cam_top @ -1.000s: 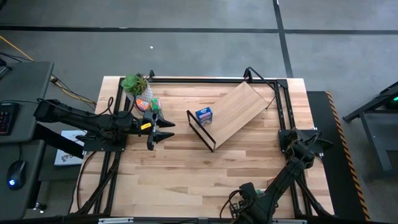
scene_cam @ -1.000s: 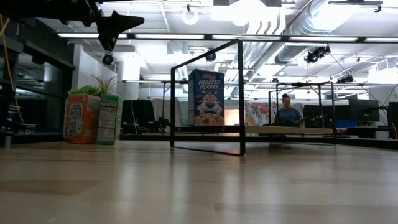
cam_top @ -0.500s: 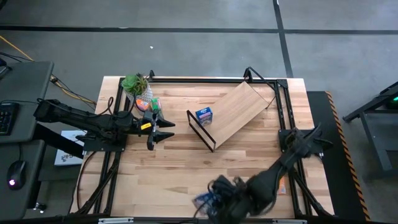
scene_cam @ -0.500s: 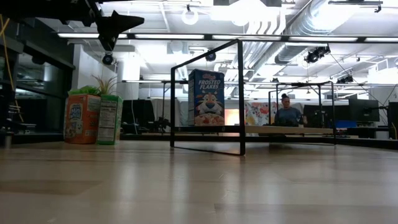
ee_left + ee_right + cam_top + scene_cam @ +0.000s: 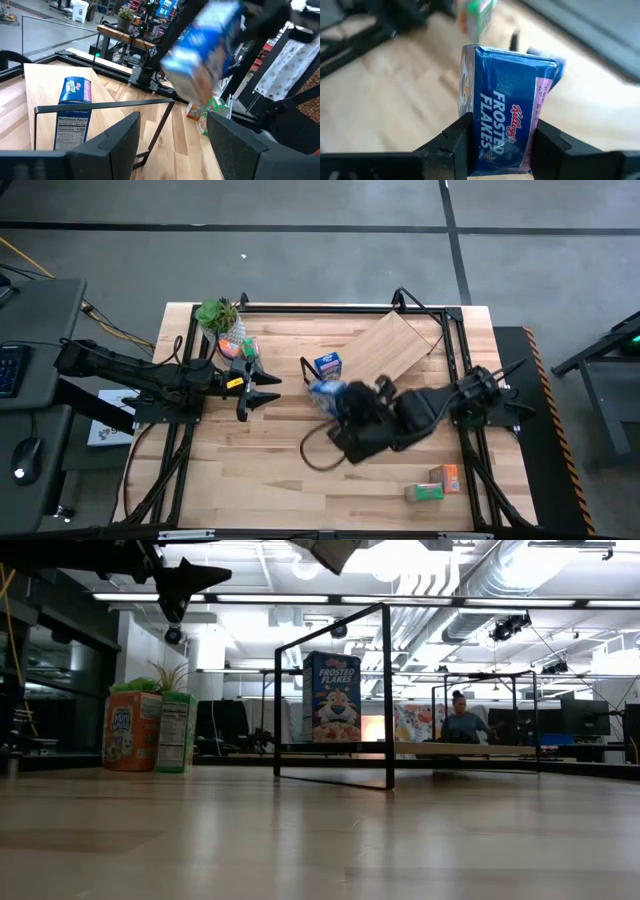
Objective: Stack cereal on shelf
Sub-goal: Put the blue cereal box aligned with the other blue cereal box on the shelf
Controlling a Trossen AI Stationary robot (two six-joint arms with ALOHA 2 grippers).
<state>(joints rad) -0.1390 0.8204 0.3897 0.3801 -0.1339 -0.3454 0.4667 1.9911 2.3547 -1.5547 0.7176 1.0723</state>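
My right gripper [image 5: 338, 398] is shut on a blue cereal box [image 5: 507, 120] and holds it in the air over the table's middle, just on the near side of the shelf [image 5: 385, 358]. The blurred box also shows in the left wrist view [image 5: 205, 45]. Another blue cereal box [image 5: 327, 365] stands upright on its bottom end on the shelf's wood panel, behind the black frame [image 5: 385, 690]. My left gripper [image 5: 268, 390] waits open at the table's left, pointing at the shelf. My right gripper pinches the blue box between its two fingers [image 5: 462, 142], one on each of two opposite faces, at the box's end nearest the wrist [image 5: 500, 155]. A narrow lettered side faces the camera. The fingers slant downward. The box is lifted clear of the table and tilted.
An orange and a green box [image 5: 148, 730] stand beside a potted plant [image 5: 216, 313] at the far left. Another orange box [image 5: 447, 476] and green box [image 5: 424, 492] lie near the table's near right corner. Black frame rails run round the table.
My right gripper has swung from the table's near edge up and toward the far edge and the shelf, rolling as it went, carrying the blue box clear of the table. The orange and green boxes at the near right now show.
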